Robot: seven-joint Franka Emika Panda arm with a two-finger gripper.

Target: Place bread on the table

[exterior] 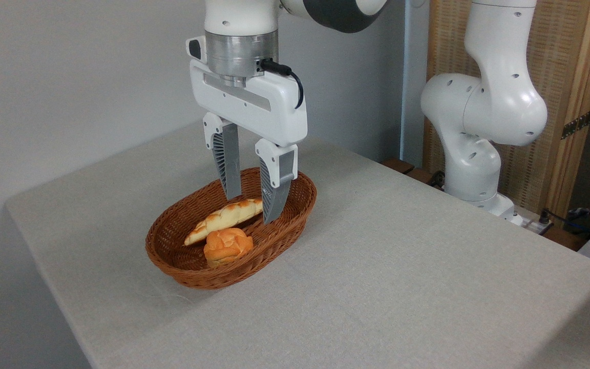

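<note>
**Reaching for the loaf: bread not yet out of the basket**

Hovering at centre frame, the gripper hangs point-down over the basket, its jaws spread apart with the bread still well below them. Neither fingertip can be seen pressing the loaf, so nothing appears to be held yet. The bread lies slantwise inside the basket, its pointed left end low near the wall and its right end passing behind the nearer finger. A bun sits just in front of it, touching or almost touching; which is hard to tell.

By this single view, the task looks barely begun. The grasp is still to be made, and the lift, the carry and the set-down on the table all remain. Bare cloth lies to every side of the basket, widest at lower right.

Hidden or unclear: the loaf's right tip, covered by the finger; the far fingertip's depth relative to the loaf; and the arm's upper links, cut off by the top edge. The table's near corner runs out of frame at the bottom.
</note>
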